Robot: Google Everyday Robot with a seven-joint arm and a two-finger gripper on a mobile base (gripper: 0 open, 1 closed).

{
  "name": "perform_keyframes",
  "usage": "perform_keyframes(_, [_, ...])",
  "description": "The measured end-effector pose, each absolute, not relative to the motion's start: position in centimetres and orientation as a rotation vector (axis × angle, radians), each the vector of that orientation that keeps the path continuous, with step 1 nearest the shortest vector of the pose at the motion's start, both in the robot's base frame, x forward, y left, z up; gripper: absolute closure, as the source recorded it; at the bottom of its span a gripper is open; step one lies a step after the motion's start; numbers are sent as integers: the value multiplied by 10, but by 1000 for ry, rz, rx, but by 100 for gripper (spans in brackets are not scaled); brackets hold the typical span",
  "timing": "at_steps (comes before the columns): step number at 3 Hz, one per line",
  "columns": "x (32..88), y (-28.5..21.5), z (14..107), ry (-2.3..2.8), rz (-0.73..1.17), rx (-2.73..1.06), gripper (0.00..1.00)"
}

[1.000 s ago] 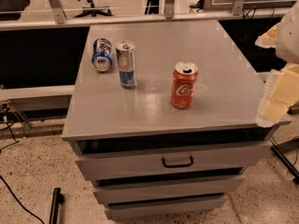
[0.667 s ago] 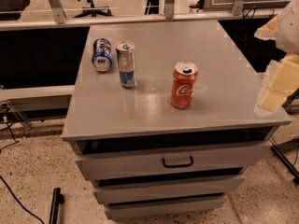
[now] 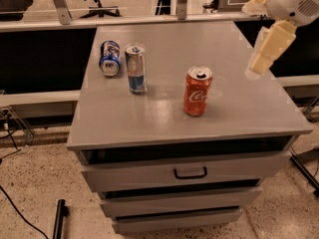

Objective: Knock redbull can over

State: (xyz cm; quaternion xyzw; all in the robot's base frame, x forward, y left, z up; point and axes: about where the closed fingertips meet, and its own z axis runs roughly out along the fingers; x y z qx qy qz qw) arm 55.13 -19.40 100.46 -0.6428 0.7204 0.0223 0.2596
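On the cabinet (image 3: 239, 103), slim silver-blue redbull can (image 3: 135, 68) upright; end effector (image 3: 261, 59) right, grip unclear.

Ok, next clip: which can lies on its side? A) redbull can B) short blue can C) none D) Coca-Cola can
B: the short blue can lies on its side; the redbull can and Coca-Cola can stand upright, with the gripper above the table near its right edge.
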Motion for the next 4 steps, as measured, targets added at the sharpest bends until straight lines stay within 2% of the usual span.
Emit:
perform_keyframes(2, [645,-134,1025,1681,248,-1648,0])
perform_keyframes(4, [654,-132,1028,1663,272,-1620,0])
